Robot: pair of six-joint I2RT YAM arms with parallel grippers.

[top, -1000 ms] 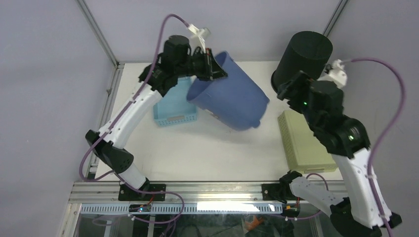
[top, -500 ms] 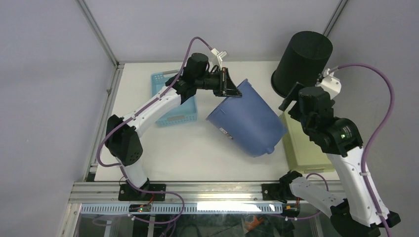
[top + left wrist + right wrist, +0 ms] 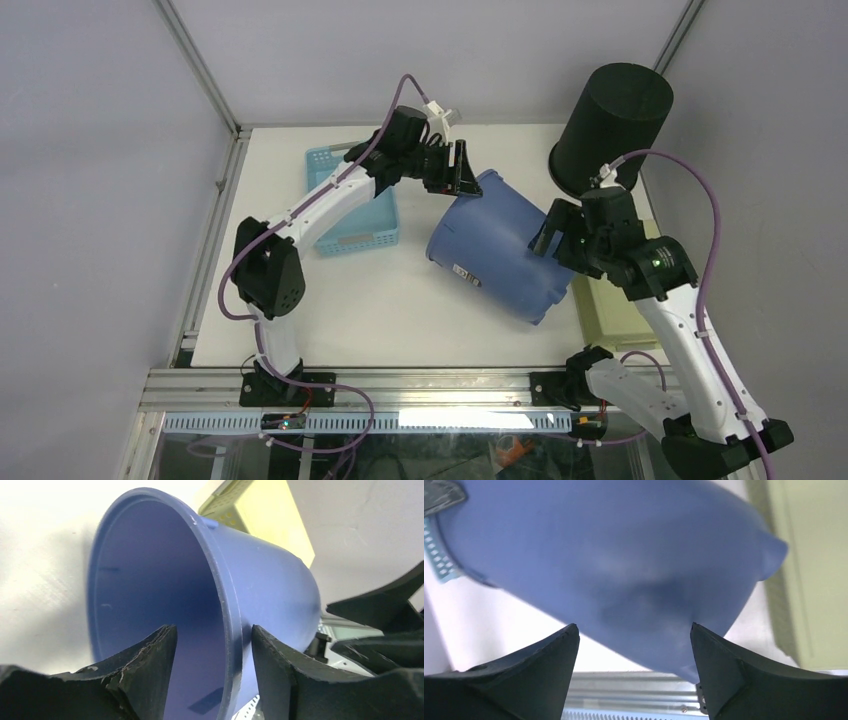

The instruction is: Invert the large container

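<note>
White tabletop (image 3: 330, 300): large blue plastic container (image 3: 500, 250) on its side.
Left gripper (image 3: 212, 632) straddles its rim unclamped; right gripper (image 3: 634, 630) gapes wide nearby.

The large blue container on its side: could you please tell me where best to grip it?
Probably the rim of the container, from the far-left, where its open mouth faces the left end effector: one jaw inside, one outside. The thin wall fits between them; the body looks too wide to span.

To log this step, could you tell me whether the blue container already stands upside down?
No, the blue container lies on its side, its open mouth facing the left gripper.
</note>
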